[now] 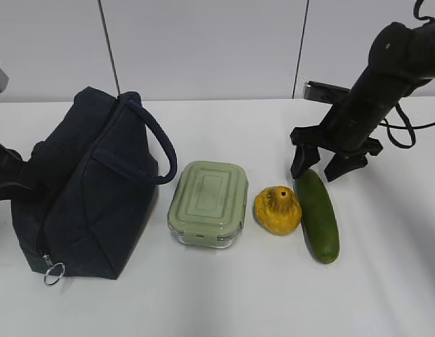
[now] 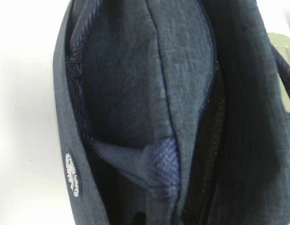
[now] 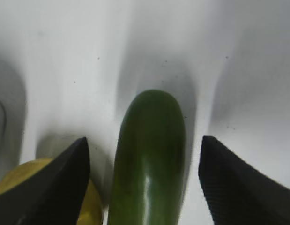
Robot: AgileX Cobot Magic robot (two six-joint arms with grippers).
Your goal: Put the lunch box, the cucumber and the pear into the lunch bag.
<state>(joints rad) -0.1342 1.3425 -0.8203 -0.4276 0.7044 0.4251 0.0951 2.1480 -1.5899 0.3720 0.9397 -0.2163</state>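
Note:
The navy lunch bag (image 1: 91, 182) leans on the left of the table, unzipped, and its cloth (image 2: 135, 93) fills the left wrist view. My left gripper (image 1: 5, 175) is at the bag's left end, its fingers hidden, shut on a fold of the cloth. Right of the bag stand the green-lidded lunch box (image 1: 208, 203), the yellow pear (image 1: 277, 209) and the dark green cucumber (image 1: 317, 214). My right gripper (image 1: 319, 167) hangs open just over the cucumber's far end. In the right wrist view the cucumber (image 3: 149, 159) lies between the spread fingers of the right gripper (image 3: 145, 140), untouched, with the pear (image 3: 13, 180) behind the left finger.
The bag's loop handle (image 1: 157, 151) arches toward the lunch box, and a metal ring pull (image 1: 54, 274) hangs at its near corner. A sliver of the lunch box lid (image 2: 285, 70) shows past the bag. White tabletop (image 1: 224, 295) stretches in front of the objects.

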